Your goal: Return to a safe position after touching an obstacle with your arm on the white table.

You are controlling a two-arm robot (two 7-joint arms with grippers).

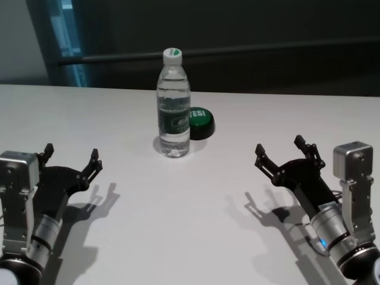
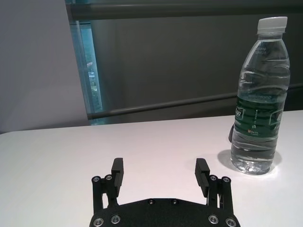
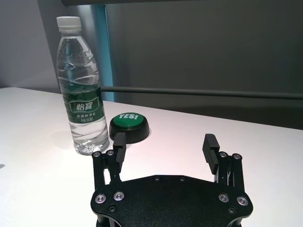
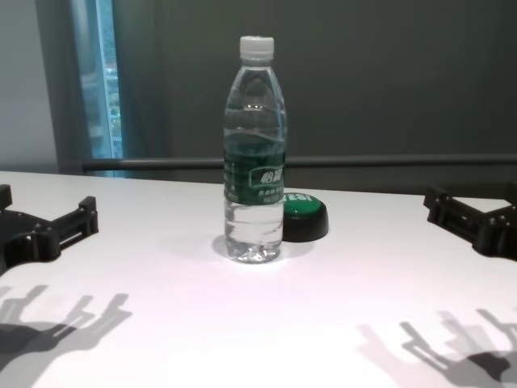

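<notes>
The water bottle stands upright near the middle of the white table, cap on, with the green button just behind it on the robot's right, close enough that I can't tell if they touch. Both arms sit low and well back. The left gripper hangs over the near left of the table, fingers spread and holding nothing. The right gripper mirrors it on the near right, also spread wide and empty. Neither touches the bottle. The risk, as I judge it: that bottle is tall and narrow, so any sideways sweep from either arm could tip it onto the button or roll it off.
</notes>
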